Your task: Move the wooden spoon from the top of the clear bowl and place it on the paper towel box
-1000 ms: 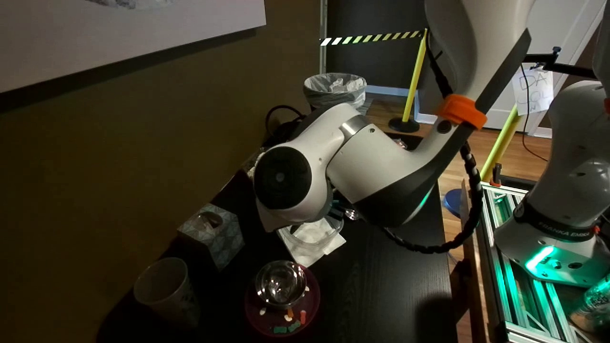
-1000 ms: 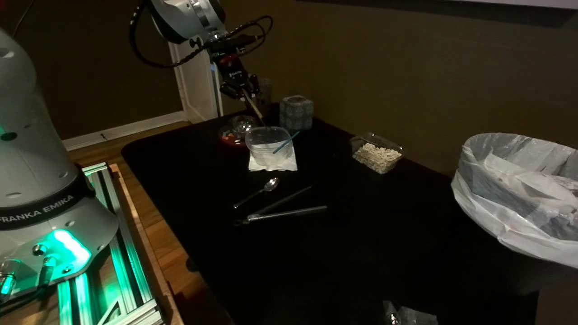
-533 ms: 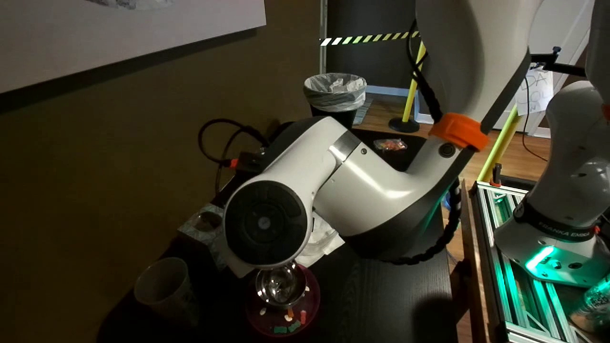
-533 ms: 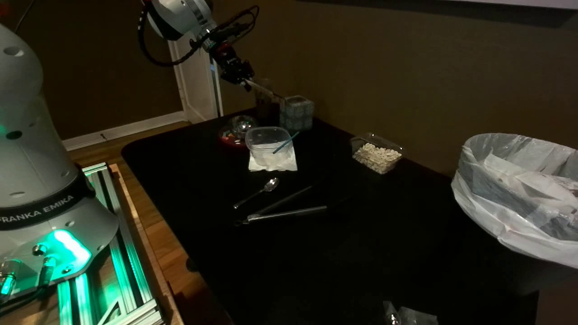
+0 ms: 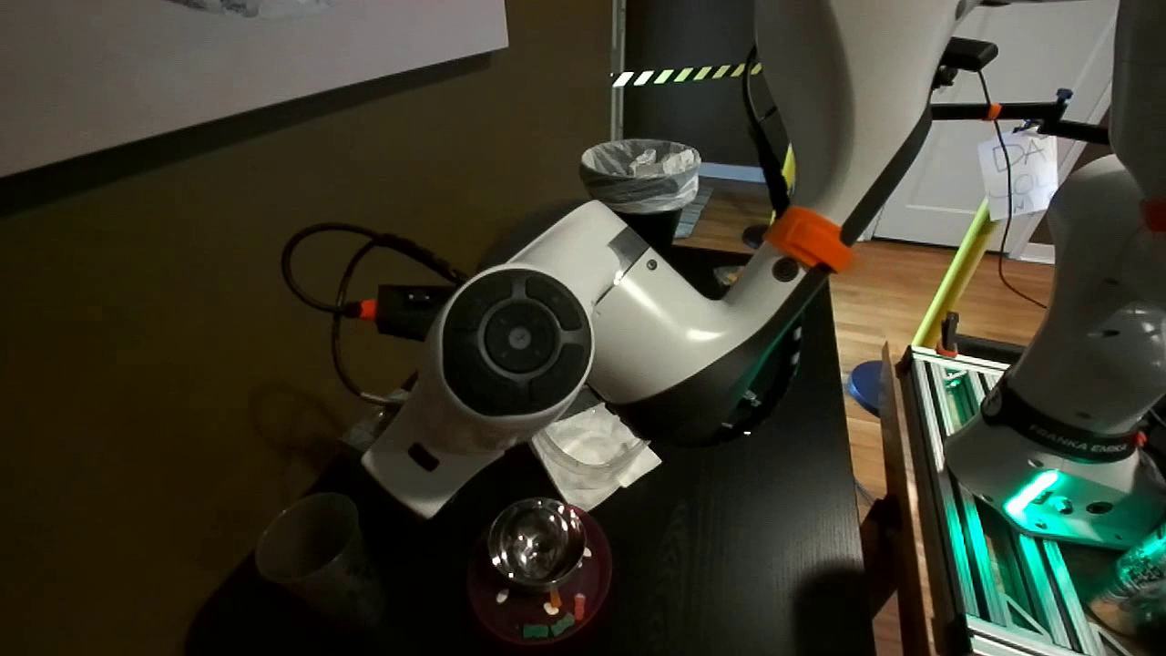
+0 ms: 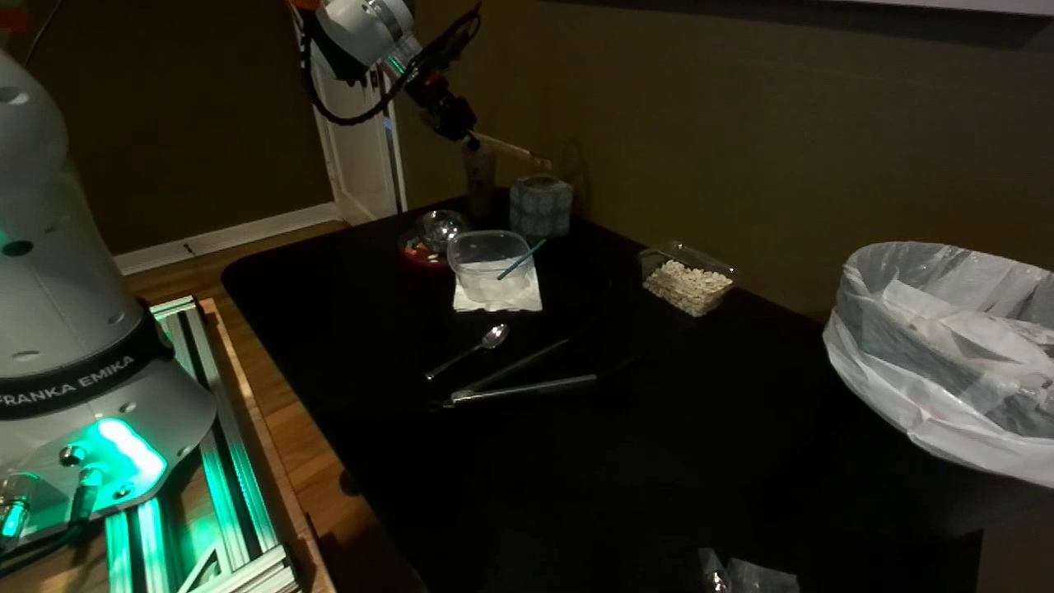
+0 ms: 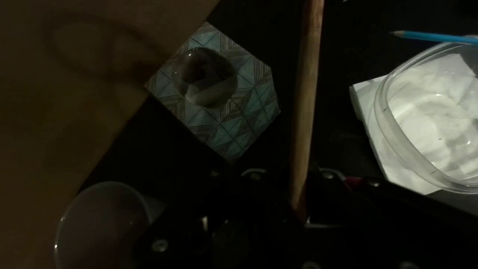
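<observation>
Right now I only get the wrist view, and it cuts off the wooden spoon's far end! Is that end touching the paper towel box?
Observer: It doesn't look like it. In an exterior view, the end of the wooden spoon appears higher than the paper towel box, with a gap showing.
Operator: Is there another spoon anywhere?
Observer: Yes, a shiny metal spoon lies on the table.
Operator: And a bin?
Observer: Yes, a bin with a whitish liner shows in both exterior views.
</observation>
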You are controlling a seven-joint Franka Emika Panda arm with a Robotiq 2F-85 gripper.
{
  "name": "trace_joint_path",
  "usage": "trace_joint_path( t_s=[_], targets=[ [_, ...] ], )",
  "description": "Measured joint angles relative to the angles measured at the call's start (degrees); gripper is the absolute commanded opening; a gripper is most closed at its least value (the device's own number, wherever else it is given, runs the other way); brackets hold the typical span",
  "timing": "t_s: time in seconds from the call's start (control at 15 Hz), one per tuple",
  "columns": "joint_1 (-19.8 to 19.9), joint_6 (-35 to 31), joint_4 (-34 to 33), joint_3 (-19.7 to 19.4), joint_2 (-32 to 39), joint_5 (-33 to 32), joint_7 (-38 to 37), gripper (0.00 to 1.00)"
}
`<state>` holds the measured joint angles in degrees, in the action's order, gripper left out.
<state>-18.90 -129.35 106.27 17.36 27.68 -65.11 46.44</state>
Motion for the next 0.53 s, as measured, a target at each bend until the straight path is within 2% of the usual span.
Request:
trace_joint_path(
  t_s=[0.2,0.53],
  targets=[
    [0.0,0.0,-0.3,-0.5,0.0,-0.7,-0.5,0.01],
    [-1.2,0.0,-4.5,-2.0,1.5,-7.9,-0.5,0.01]
  ],
)
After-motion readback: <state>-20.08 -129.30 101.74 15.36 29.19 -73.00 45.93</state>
